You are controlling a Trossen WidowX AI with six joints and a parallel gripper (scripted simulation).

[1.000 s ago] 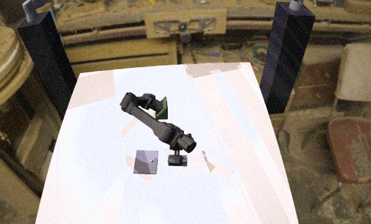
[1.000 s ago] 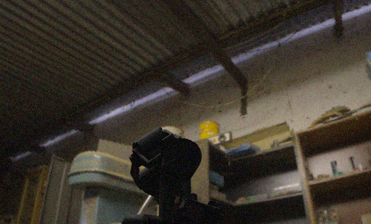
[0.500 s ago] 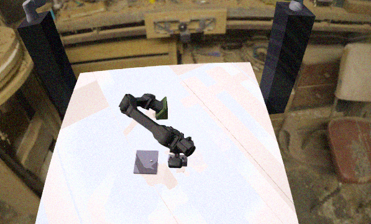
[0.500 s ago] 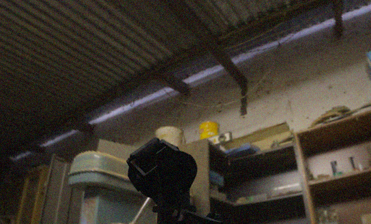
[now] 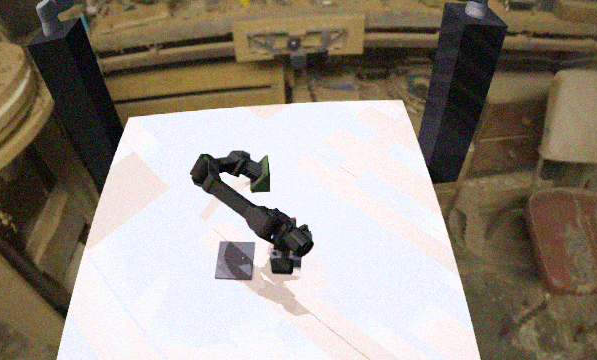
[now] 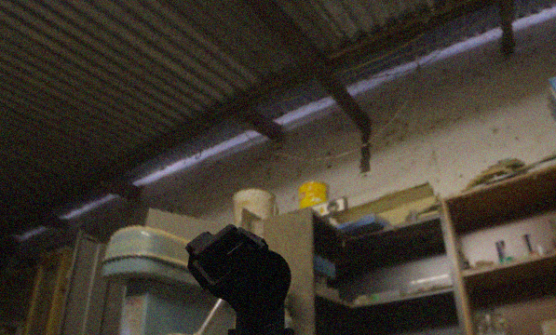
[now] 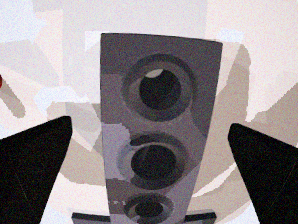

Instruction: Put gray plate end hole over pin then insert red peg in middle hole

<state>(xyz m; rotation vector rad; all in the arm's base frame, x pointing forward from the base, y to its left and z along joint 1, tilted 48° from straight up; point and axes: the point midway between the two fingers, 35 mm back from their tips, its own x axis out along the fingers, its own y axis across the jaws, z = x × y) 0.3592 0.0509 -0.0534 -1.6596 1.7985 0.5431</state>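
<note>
The gray plate [image 5: 297, 261] [image 7: 114, 95] has three round holes and stands right of the base, largely behind the arm in the top view. Whether it is tilted is unclear. My gripper [image 7: 153, 128] is open and empty, its fingertips on either side of the plate in the wrist view, clear of its sides. The square gray base [image 5: 223, 270] [image 7: 200, 217] lies on the table, partly in the arm's shadow; its small pin [image 5: 243, 258] is hidden in the wrist view. The red peg [image 7: 0, 81] barely shows behind the arm and at the wrist view's left edge.
The arm [image 5: 233, 200] reaches over the white table [image 5: 368, 300] from a dark green mount [image 5: 261, 177]. Two dark pillars [image 5: 75, 90] [image 5: 460, 95] stand behind the table's sides. The exterior view shows part of the arm [image 6: 245, 279], shelves and the roof, not the table.
</note>
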